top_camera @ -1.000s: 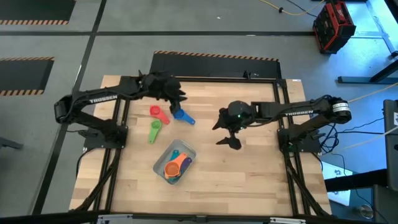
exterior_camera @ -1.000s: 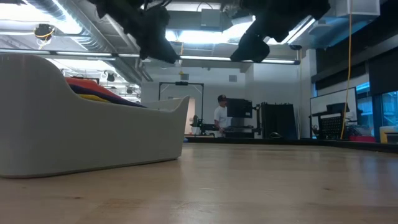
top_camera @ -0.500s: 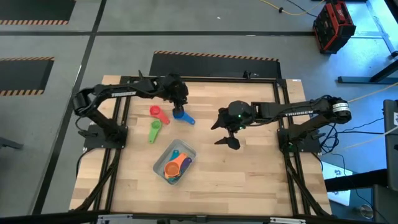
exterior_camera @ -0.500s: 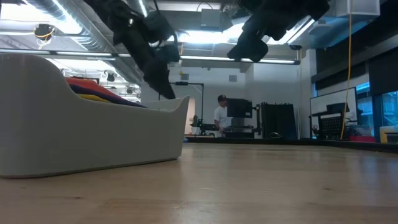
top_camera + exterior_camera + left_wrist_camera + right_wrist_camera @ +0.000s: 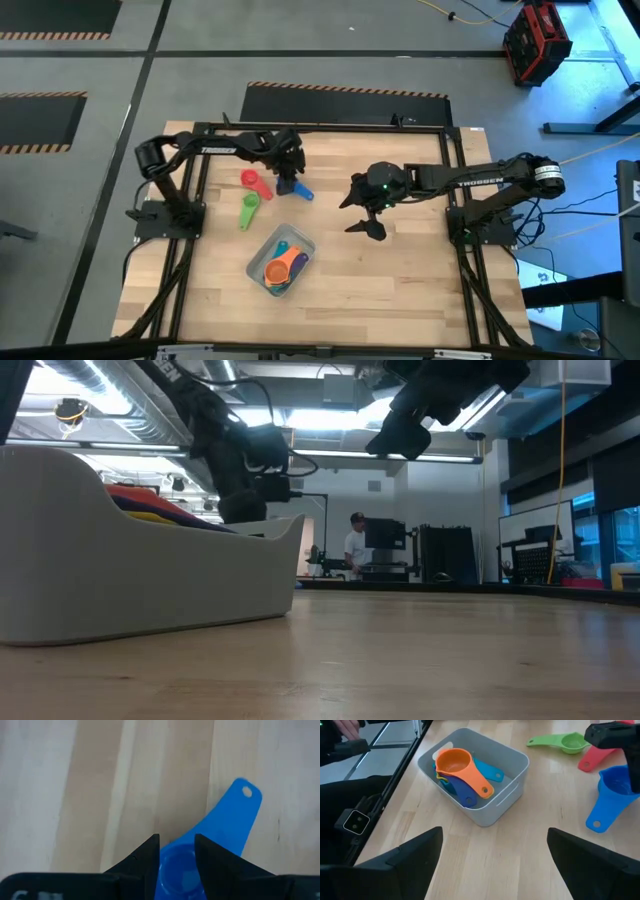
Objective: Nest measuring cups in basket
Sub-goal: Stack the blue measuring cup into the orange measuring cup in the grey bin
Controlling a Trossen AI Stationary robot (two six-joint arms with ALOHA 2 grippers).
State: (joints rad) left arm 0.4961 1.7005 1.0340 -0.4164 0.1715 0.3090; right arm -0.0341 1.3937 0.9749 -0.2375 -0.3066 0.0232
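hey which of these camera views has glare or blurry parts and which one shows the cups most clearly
Low view: bright ceiling lights glare behind the dark arms, and the basket looms close and soft. Left wrist view: very close on the blue cup, flat light, the fingers soft-edged. Right wrist view: the clearest, with even light on the orange cup and green cup.

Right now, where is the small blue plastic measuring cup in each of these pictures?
High view: the small blue plastic measuring cup lies on the table, right of the red cup.
Low view: not visible.
Left wrist view: its bowl sits between that arm's dark fingers.
Right wrist view: at the right edge, handle toward the camera.
Shared landmark: the pale grey plastic basket, also in the right wrist view.
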